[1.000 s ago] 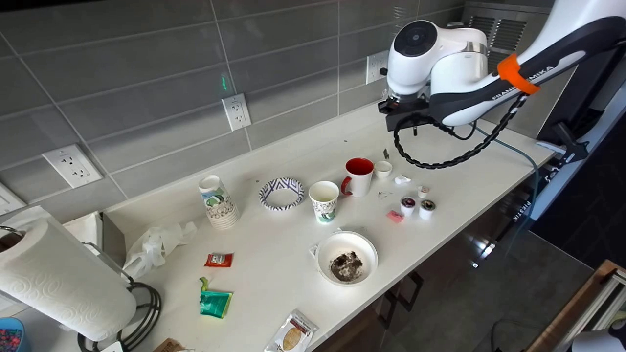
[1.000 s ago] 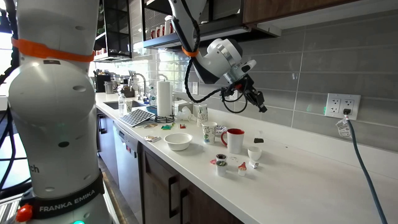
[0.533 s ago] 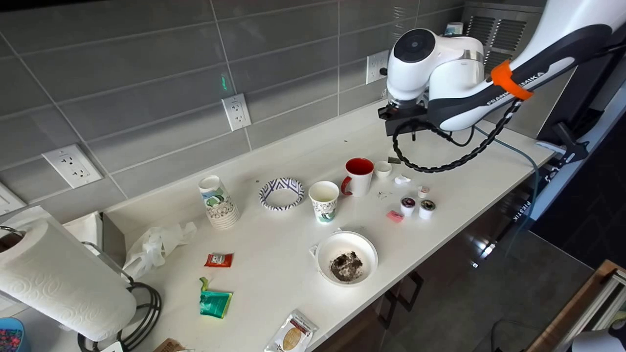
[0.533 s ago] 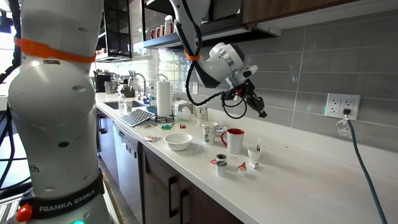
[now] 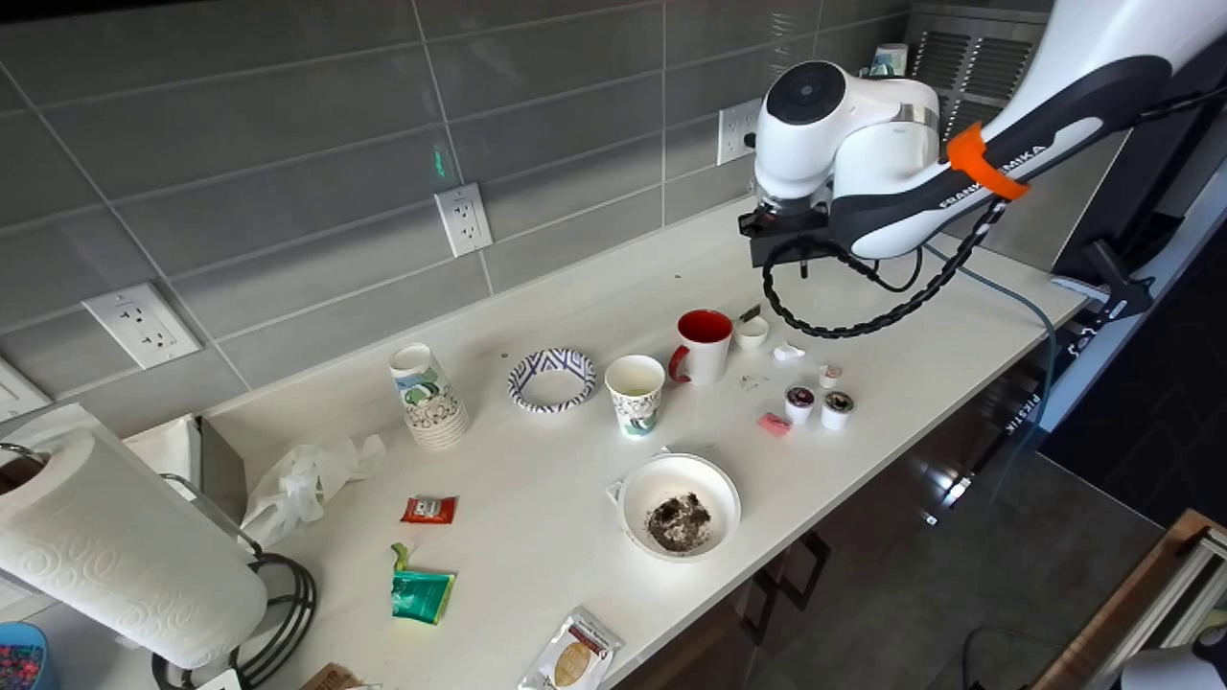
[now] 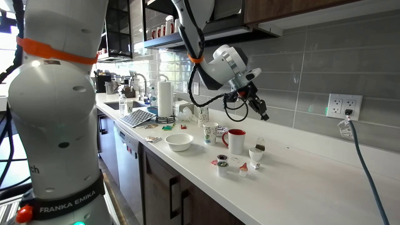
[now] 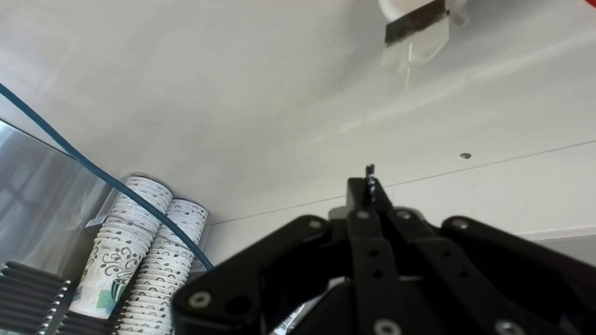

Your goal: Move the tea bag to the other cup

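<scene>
White string [image 7: 409,65], apparently pinched in the gripper [image 7: 370,177], jaws clenched, hangs the tea bag [image 6: 260,146] over the counter [image 6: 312,181], nearer its wall edge, presumably for lowering.

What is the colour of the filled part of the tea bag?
Dark brown. The filled part of the tea bag shows best in the wrist view.

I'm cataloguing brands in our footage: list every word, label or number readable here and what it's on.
"FRANKA EMIKA": robot's black base band.
"FRANK … MIKA": forearm, orange strap between.
"PIKSTIK": black stick.
"ch": white lower arm.
Too small or blurred to read: silver packet, red packet, cord tag, white label in the wrist view.
</scene>
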Motion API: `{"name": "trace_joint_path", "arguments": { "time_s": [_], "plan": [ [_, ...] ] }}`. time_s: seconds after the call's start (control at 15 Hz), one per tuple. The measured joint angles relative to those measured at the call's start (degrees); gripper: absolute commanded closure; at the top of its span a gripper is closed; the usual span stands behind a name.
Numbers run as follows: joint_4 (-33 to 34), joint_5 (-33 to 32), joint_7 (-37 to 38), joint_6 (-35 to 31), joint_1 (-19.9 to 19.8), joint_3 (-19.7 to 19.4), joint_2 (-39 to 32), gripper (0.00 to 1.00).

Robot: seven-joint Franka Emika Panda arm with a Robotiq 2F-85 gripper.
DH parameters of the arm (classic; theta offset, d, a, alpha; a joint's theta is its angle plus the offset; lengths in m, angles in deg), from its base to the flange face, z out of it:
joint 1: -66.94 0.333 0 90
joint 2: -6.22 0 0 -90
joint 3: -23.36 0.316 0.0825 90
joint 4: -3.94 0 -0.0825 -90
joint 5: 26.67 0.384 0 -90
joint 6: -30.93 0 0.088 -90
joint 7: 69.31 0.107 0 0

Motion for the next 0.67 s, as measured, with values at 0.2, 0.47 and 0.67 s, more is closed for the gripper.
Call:
{"name": "trace_joint_path", "arguments": {
  "time_s": [0.2,0.47,0.67],
  "plan": [
    [0.3,0.6,0.0,-0.5,0.0,-0.1,-0.8,1.0],
    [0.8,1.4,0.0,-2.1,0.0,-0.4,-1.8,1.0],
    [1.2,1.9,-0.2,-3.2,0.0,-0.4,-2.2,1.0]
  ]
}}
